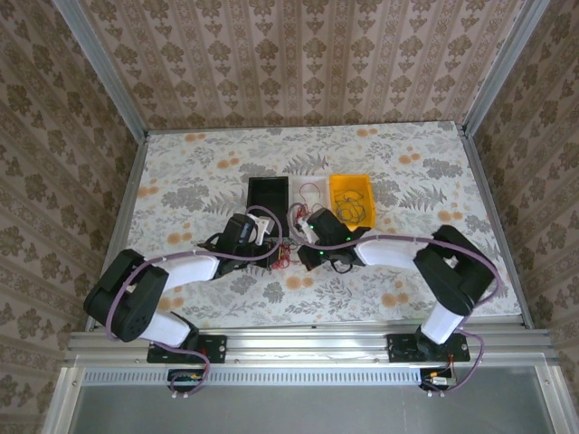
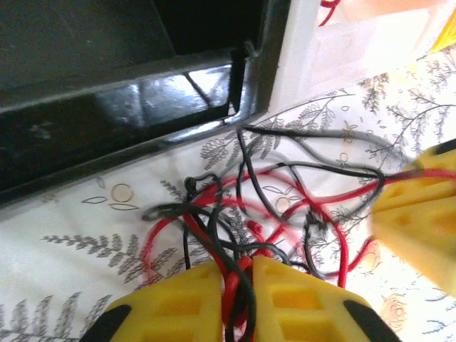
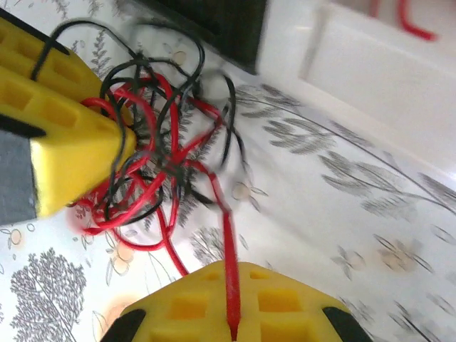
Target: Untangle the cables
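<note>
Your left fingers are slightly open around red and black strands of the cables, which lie in the narrow gap between them. Your right fingers are closed, and one red strand runs up from between them into the same knot. The bunch lies on the flowered worktop, between the two pairs of fingers, just in front of the black bin and the white bin. In the top view a yellow bin stands beside the white one.
</note>
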Controlling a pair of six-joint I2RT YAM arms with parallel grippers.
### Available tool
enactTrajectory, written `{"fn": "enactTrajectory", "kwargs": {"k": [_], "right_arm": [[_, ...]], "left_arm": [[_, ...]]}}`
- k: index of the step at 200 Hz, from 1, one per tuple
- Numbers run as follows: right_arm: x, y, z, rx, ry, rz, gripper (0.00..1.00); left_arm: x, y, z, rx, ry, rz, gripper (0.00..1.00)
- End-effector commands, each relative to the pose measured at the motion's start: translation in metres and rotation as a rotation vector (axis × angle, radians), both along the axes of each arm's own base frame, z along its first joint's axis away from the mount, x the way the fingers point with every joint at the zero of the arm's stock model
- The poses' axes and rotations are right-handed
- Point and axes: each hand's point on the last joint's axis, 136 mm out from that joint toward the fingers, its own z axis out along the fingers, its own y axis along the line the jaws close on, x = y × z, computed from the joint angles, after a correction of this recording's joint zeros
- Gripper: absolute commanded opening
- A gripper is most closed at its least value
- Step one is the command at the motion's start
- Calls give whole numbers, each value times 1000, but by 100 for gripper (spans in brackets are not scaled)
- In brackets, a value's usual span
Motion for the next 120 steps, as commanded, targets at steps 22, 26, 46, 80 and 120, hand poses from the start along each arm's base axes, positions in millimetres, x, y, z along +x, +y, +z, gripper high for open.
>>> {"fn": "enactTrajectory", "kwargs": {"k": [22,26,46,80,120], "right_arm": [[-15,-84,-25,-200,27,-209,0],[-15,-87,-25,-202,25,-219,0],[-16,-99,-22,-211,8,-267,0],[-12,-113,-14,-192,-10,-324,0],[-15,-102,-16,-161,15,-273,0]], "left_arm": [[-5,61,-43,241,85,190,22],[-5,61,-43,241,87,192,22],[-4,60,-45,243,95,190,21],[-2,57,-42,238,99,184,4],[-4,19,0,102,-31,26,26]]}}
